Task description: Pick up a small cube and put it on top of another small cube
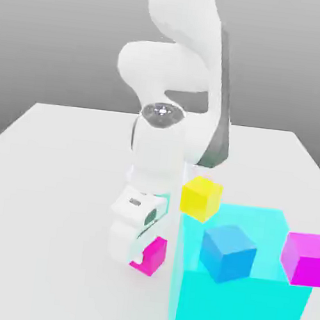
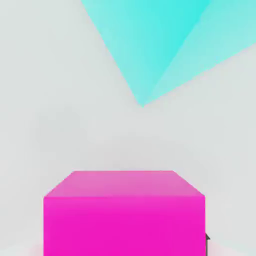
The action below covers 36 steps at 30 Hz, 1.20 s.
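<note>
1. My pincer (image 1: 142,256) is narrow, closed on the pink cube (image 1: 153,255), which sits low, just beside the cyan block (image 1: 236,315), on the exterior view's left.
2. I judge the grasp to be the step in hand; stacking remains.
3. The blue cube (image 1: 227,254), my target, is on the block's near part, between yellow (image 1: 200,198) on the exterior view's left and violet (image 1: 307,259) on its right.
4. Next I should lift straight up, clear the block's top, then cross to the exterior view's right.

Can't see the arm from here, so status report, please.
Gripper shut on the hot-pink cube, low over the table. Blue cube not yet topped. Big cyan block close beside the gripper.
</note>
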Each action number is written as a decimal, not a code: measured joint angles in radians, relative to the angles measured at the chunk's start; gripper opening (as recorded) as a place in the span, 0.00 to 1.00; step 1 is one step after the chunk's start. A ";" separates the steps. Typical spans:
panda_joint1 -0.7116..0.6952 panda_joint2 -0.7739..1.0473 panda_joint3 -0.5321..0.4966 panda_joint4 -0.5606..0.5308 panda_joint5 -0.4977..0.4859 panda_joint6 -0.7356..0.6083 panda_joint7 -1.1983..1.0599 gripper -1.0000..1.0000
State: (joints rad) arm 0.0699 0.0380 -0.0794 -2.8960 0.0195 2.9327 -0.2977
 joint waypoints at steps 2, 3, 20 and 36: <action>-0.008 -0.062 0.004 -0.004 -0.018 -0.047 0.006 0.00; -0.005 -0.078 0.007 0.012 -0.011 -0.069 -0.021 0.00; 0.101 -0.159 -0.056 0.580 0.119 -0.716 -0.758 0.00; 0.212 -0.026 -0.021 0.751 -0.020 -0.777 -1.001 1.00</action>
State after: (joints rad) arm 0.2824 0.0123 -0.1005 -2.1452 -0.0004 2.1555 -1.2988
